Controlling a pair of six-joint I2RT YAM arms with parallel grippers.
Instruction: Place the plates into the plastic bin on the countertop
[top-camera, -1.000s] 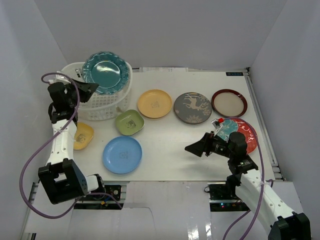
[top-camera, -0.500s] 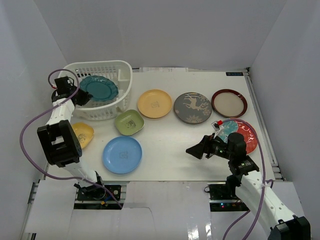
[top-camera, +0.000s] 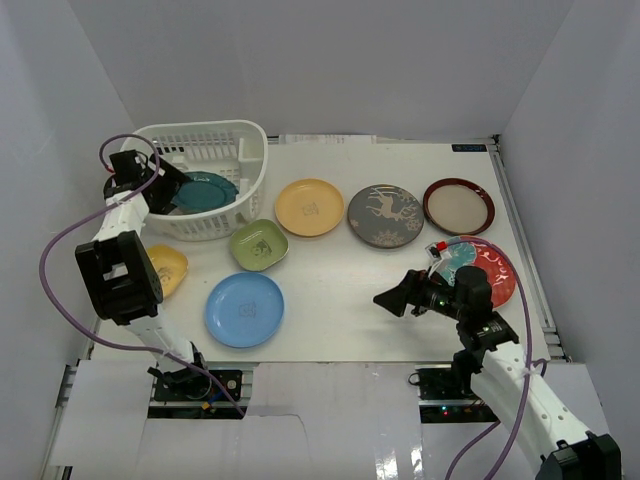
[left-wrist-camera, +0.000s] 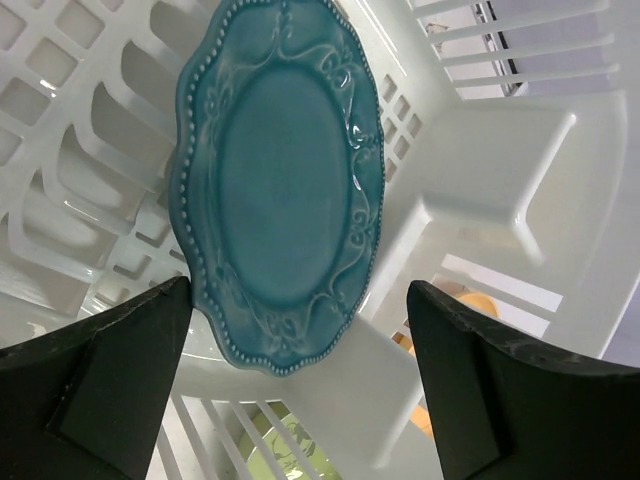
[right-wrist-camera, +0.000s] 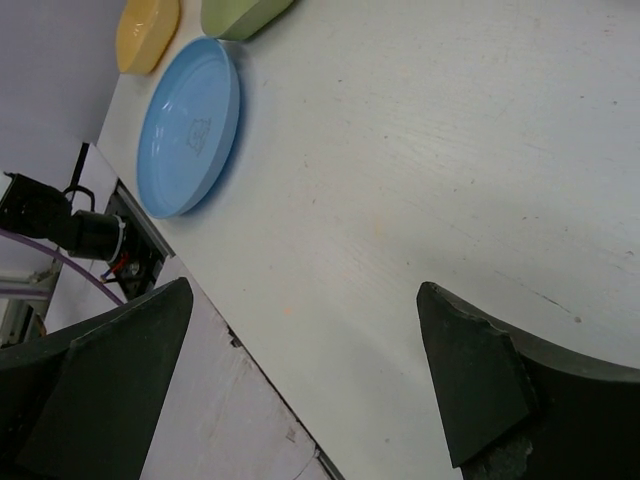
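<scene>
The teal scalloped plate (top-camera: 205, 190) (left-wrist-camera: 280, 190) sits inside the white plastic bin (top-camera: 215, 140) (left-wrist-camera: 480, 160). Its near edge lies over a white inner ledge. My left gripper (top-camera: 165, 185) (left-wrist-camera: 300, 300) is open at the bin's left side, with its fingers either side of the plate's near edge and off it. On the countertop (top-camera: 340, 290) lie the yellow (top-camera: 309, 207), grey deer (top-camera: 385, 215), maroon-rimmed (top-camera: 458, 205), small green (top-camera: 258, 244), small yellow (top-camera: 165, 270) and light blue (top-camera: 244, 309) (right-wrist-camera: 190, 125) plates. My right gripper (top-camera: 392, 298) (right-wrist-camera: 305, 295) hangs open and empty over bare countertop, left of the red-teal floral plate (top-camera: 480, 268).
White walls close in the countertop on the left, back and right. A metal rail (top-camera: 525, 250) runs along its right edge. The right arm's wrist overlaps the floral plate's left part from above. The countertop's near edge (right-wrist-camera: 230, 330) shows under the right gripper.
My left gripper has lowered the teal plate into the bin, opened and let it go. The right arm has barely moved.
</scene>
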